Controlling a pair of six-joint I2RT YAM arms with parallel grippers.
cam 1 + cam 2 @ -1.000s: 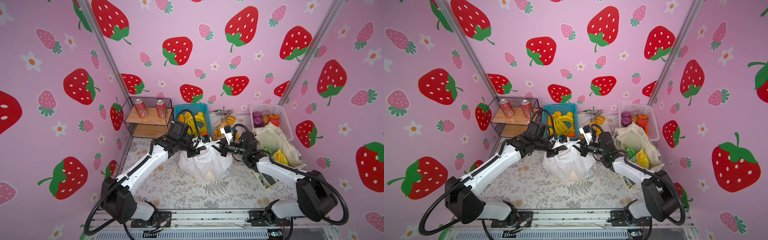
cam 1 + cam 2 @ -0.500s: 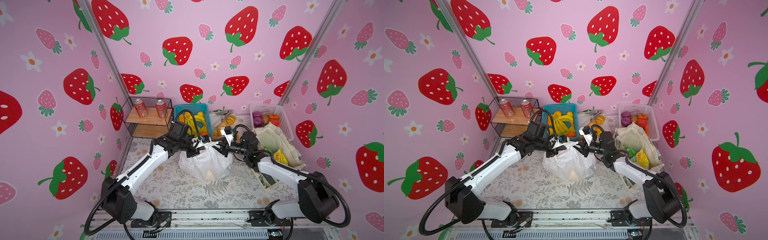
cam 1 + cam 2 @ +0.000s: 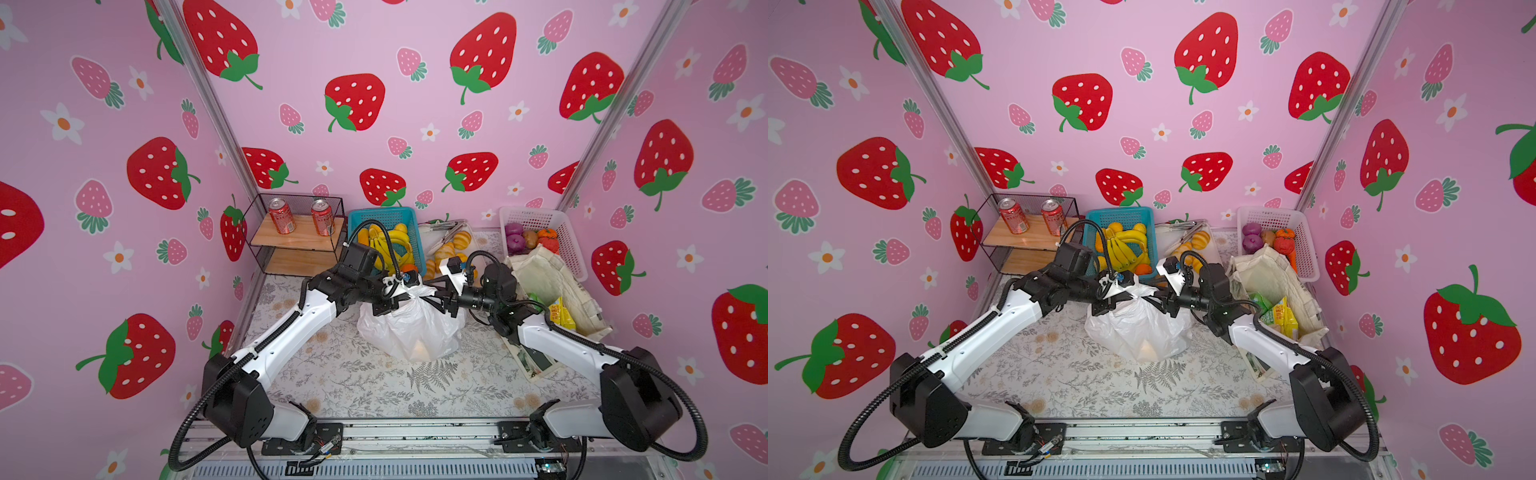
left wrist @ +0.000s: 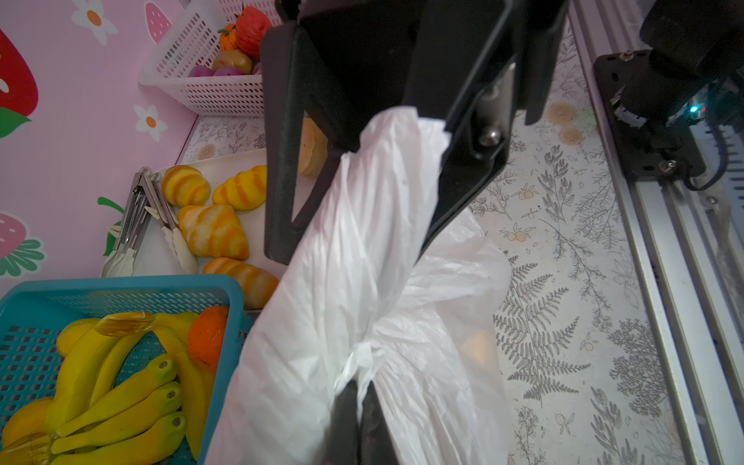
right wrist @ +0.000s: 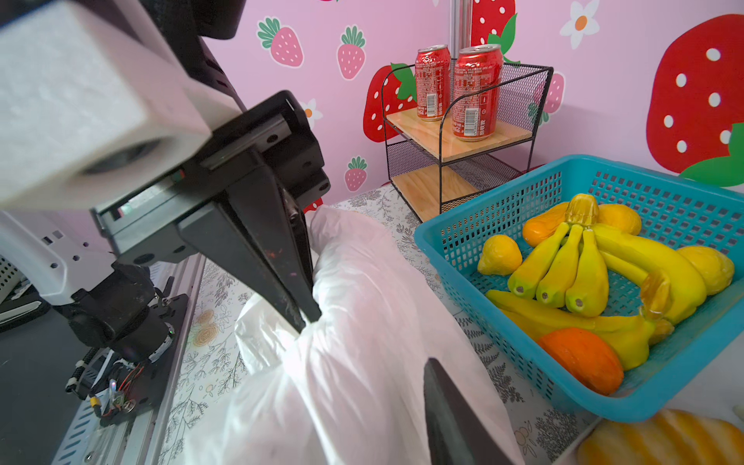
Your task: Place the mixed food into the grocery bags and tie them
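Left pincer (image 4: 358,402) is pressed together, pinching the gathered top of the white plastic bag (image 3: 409,332). Right pincer (image 4: 350,249) stands spread around a twisted handle. The film looks thin, light and slippery, so grip bunched handles, not the wall. The bag sits mid-desk (image 3: 332,374), its contents blurred. At its 3 o'clock, the canvas tote (image 3: 544,274) holds snack packets (image 3: 561,316).

Staged lab booth: pink strawberry-print walls (image 3: 399,41), aluminium base rail (image 3: 415,434), soda cans (image 3: 281,215) on a wire shelf (image 3: 303,237).
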